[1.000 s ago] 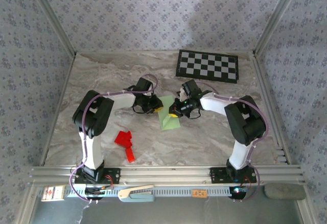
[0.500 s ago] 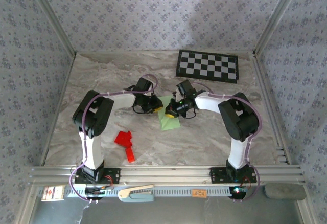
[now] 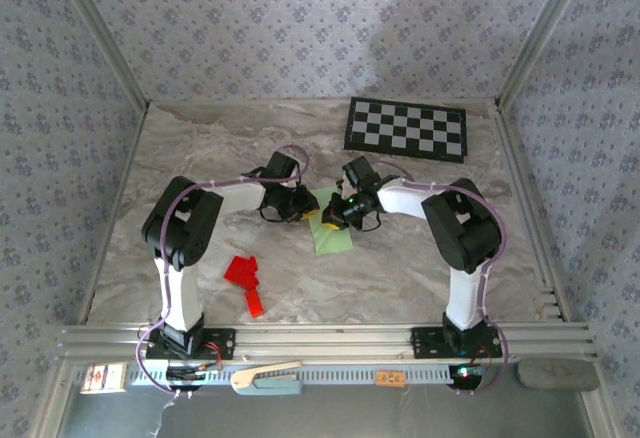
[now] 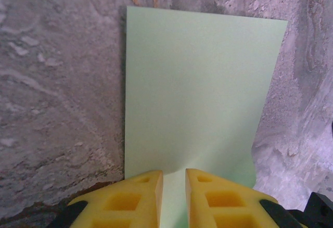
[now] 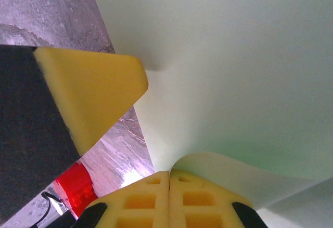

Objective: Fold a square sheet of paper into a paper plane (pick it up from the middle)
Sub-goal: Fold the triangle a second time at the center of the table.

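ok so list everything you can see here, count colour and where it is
square sheet of paper: one, pale green, mid-table between the two grippers, partly folded
red solid object: one, bright red, near-left of the table
checkerboard: one, black and white, far right of the table
table: one, grey marbled, under everything
left gripper: one, yellow fingers, part open over an edge of the sheet
right gripper: one, yellow fingers, shut on a curled edge of the sheet

Matt pale green square sheet of paper point(image 4: 195, 92) on a marbled table point(image 4: 57, 98) (yellow foam-like fingers point(image 4: 143, 194))
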Tool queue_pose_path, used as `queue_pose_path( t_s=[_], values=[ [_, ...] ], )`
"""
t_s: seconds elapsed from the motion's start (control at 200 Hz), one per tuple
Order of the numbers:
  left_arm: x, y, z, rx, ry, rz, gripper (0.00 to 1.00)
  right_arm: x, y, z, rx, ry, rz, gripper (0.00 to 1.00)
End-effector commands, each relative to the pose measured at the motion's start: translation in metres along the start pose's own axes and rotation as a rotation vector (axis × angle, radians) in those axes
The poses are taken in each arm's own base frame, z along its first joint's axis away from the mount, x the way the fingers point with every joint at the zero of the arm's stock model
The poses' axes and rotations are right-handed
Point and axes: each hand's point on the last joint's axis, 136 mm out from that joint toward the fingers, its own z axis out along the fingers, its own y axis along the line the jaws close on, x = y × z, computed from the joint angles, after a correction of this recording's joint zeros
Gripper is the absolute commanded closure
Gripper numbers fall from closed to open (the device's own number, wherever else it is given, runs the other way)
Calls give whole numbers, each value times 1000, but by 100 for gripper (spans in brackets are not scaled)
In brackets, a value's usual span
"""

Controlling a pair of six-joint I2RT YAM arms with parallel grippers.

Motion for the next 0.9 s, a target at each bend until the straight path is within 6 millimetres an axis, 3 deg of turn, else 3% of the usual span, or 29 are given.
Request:
queue_pose_path(
  t_s=[0.0,0.9],
  values=[
    [14,27,10,-90,42,-22,80,-1,2,5,15,6,15,100],
    [15,27,11,-94,45,-23,80,-1,-4,11,30,26,20,100]
  ],
)
